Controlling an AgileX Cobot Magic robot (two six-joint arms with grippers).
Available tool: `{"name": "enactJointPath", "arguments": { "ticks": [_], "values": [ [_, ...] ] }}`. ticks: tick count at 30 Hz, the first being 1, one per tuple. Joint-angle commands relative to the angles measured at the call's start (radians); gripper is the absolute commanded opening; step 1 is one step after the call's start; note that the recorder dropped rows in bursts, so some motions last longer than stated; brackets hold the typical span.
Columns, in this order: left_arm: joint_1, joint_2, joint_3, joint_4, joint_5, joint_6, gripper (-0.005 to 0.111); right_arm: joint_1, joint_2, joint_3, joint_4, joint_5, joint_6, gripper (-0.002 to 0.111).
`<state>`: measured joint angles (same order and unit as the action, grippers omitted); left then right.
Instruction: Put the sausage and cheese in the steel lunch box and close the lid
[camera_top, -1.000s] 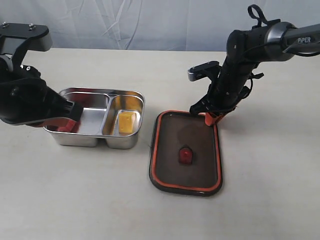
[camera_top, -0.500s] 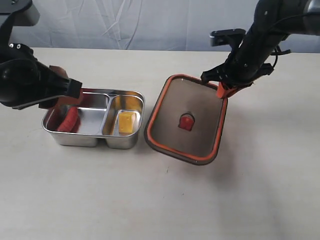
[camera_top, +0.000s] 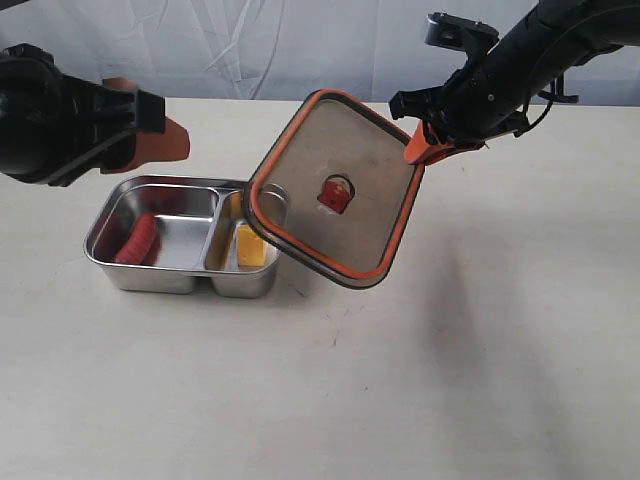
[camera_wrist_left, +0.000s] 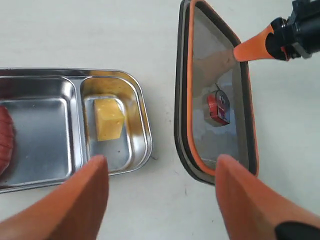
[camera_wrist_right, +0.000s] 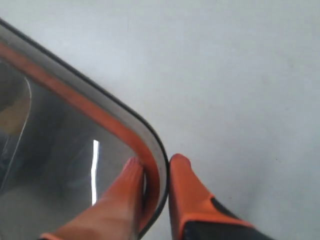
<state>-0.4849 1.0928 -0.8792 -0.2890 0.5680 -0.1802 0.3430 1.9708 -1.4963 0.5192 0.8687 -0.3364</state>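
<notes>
At far left the left gripper (camera_wrist_left: 160, 162) hangs above the table (camera_top: 500, 380) with its orange fingers (camera_wrist_left: 75, 205) spread wide and nothing between them, high above the front edge of the steel lunch box (camera_top: 180, 283). The sausage (camera_top: 138, 238) lies in the box's larger left compartment and the cheese (camera_top: 248, 245) sits in the narrower right one, so both foods appear to be in place and only the closing is left. To the right the lid (camera_top: 370, 170) is held clear of the table and steeply tilted. Its orange seal and small red valve (camera_top: 334, 194) face the exterior camera, and its left corner overlaps the box's right compartment. Whether it touches the steel cannot be told. At far right the right gripper (camera_wrist_right: 156, 160) is clamped on the lid's rim near one corner, one finger on each side of the seal. The lid looks stiff and light, but its glossy surface and this off-centre pinch suggest it could pivot or slip. A firm hold on the rim and a slow, level descent seem wise. The steel box, light and smooth-bottomed, may slide if nudged. No brand, label or writing can be read anywhere.
</notes>
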Motion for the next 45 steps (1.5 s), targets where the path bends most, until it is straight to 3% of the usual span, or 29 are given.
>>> {"name": "enactJointPath", "arguments": {
  "ticks": [1, 6, 14, 27, 36, 45],
  "values": [
    [0.004, -0.007, 0.037, -0.042, -0.058, -0.079, 0.06, -0.006, -0.027, -0.001, 0.035, -0.008, -0.011, -0.001],
    [0.016, -0.007, 0.073, -0.191, -0.137, -0.069, 0.06, -0.006, -0.036, -0.001, 0.045, -0.03, -0.011, -0.001],
    [0.035, -0.007, 0.073, -0.501, -0.136, 0.207, 0.06, -0.006, -0.036, -0.001, 0.199, -0.019, -0.096, -0.001],
    [0.035, 0.021, 0.073, -0.503, -0.139, 0.217, 0.06, -0.004, -0.036, -0.001, 0.42, 0.066, -0.254, -0.001],
    [0.035, 0.021, 0.073, -0.506, -0.156, 0.217, 0.06, -0.002, -0.036, -0.001, 0.464, 0.091, -0.284, -0.001],
    [0.035, 0.024, 0.073, -0.549, -0.133, 0.251, 0.06, 0.068, -0.036, -0.001, 0.476, 0.014, -0.295, -0.001]
  ]
}}
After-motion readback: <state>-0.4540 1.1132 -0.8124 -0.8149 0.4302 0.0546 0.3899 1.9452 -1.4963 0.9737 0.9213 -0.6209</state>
